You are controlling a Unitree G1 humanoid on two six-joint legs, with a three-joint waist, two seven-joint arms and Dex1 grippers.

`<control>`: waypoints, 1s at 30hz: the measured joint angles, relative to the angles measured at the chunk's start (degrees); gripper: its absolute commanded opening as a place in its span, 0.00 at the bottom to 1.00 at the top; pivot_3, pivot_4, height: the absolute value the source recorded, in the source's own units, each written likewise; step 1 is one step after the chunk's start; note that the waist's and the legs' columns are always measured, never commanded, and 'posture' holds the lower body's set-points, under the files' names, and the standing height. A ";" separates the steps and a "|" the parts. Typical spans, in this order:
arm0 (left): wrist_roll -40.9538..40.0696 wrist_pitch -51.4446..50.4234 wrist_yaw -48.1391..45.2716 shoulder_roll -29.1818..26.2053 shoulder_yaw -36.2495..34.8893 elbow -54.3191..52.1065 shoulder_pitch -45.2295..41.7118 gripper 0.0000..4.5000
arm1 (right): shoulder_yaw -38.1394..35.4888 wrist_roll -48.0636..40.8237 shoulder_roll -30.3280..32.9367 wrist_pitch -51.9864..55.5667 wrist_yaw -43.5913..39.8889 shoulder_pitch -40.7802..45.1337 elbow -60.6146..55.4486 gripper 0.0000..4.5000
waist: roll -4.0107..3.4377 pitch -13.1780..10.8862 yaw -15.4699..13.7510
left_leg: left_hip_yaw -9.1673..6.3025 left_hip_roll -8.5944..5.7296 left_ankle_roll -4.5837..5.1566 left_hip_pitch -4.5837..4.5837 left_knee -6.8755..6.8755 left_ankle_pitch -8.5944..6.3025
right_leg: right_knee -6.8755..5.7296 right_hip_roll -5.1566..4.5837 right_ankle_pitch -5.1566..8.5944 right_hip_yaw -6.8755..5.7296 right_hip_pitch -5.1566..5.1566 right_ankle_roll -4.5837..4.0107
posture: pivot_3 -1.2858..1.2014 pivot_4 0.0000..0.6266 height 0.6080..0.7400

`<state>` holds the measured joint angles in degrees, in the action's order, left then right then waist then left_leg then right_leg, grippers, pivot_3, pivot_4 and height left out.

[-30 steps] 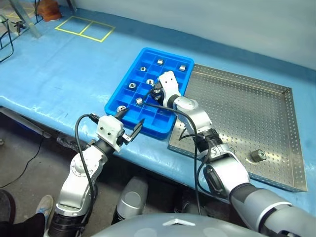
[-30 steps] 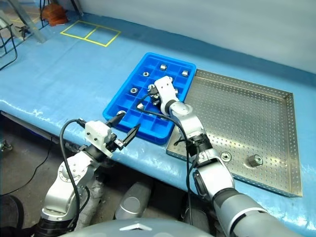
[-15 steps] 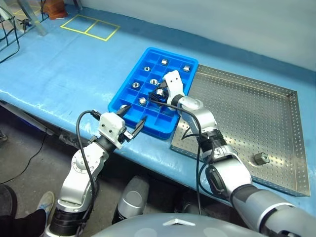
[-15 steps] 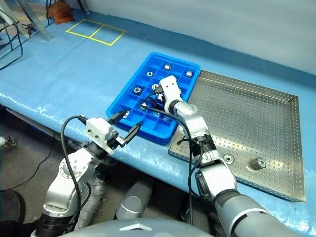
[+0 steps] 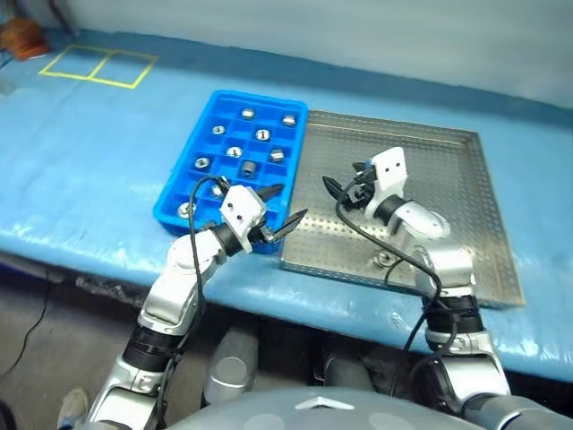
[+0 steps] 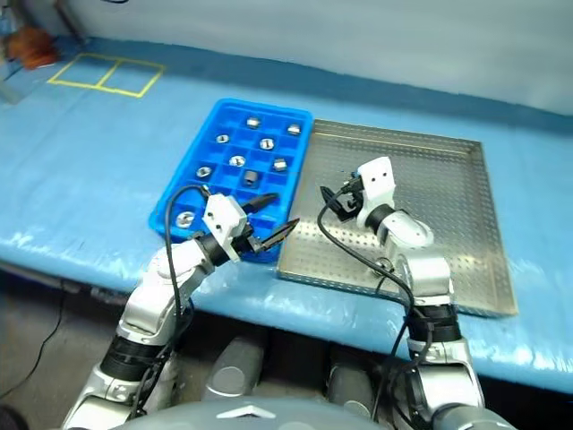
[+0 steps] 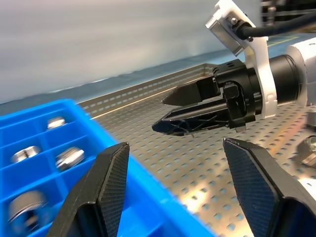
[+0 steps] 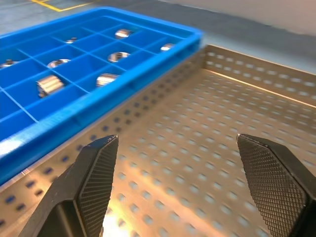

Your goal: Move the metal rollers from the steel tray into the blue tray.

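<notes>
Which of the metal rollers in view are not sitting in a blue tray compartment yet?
The two rollers lying on the steel tray near its front rim. Every other roller in view sits in a compartment of the blue tray.

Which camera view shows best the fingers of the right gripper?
The left wrist view: it shows the right gripper from the side, both black fingers clearly apart over the steel tray. The right wrist view shows just the two fingertips. In the eye views it looks small and dark.
</notes>
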<state>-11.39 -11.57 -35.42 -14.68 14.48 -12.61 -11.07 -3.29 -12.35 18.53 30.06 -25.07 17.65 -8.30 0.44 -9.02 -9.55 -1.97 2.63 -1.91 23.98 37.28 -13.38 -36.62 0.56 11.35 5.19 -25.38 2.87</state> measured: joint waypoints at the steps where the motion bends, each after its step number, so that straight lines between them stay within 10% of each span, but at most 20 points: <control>1: 0.00 0.21 -0.48 0.06 0.23 0.71 -0.40 0.74 | -0.60 -0.37 0.72 0.73 -0.01 -0.92 -1.44 0.90 | 0.01 0.00 1.50 | 0.01 0.00 0.01 -0.05 0.01 0.00 | -0.01 0.00 0.00 0.04 0.06 0.00 | 0.56 0.24 1.00; 11: 0.21 1.35 -2.24 0.56 0.86 2.68 -1.98 0.74 | -2.02 -3.48 5.17 19.07 1.89 -4.47 -5.88 0.90 | 0.03 -0.02 9.80 | 0.12 -0.03 0.27 -0.49 0.07 0.15 | -0.28 0.05 -0.02 0.34 0.37 0.07 | 0.56 0.24 1.00; 26: 1.68 1.94 -1.02 0.28 1.17 2.77 1.38 0.74 | -2.00 -2.83 9.33 29.49 4.84 -5.50 -4.70 0.90 | 0.06 -0.02 10.01 | 0.10 -0.11 0.29 -0.53 0.20 0.16 | -0.23 0.03 -0.10 0.42 0.53 0.21 | 0.58 0.24 1.00; 30: 1.53 1.94 -0.73 0.29 0.46 2.27 1.45 0.74 | -1.66 -3.33 10.18 30.38 3.60 -5.44 -4.69 0.71 | 0.10 -0.02 9.91 | 0.09 -0.11 0.29 -0.72 0.20 0.16 | -0.21 0.03 -0.09 0.41 0.71 0.21 | 0.58 0.24 1.00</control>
<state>-9.87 -9.63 -36.15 -14.38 14.94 -10.34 -9.61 -4.95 -15.69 28.70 60.45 -21.47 12.21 -12.99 0.54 -9.04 0.36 -1.88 2.52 -1.62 23.26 37.48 -13.22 -36.84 0.59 11.26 5.60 -24.66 3.08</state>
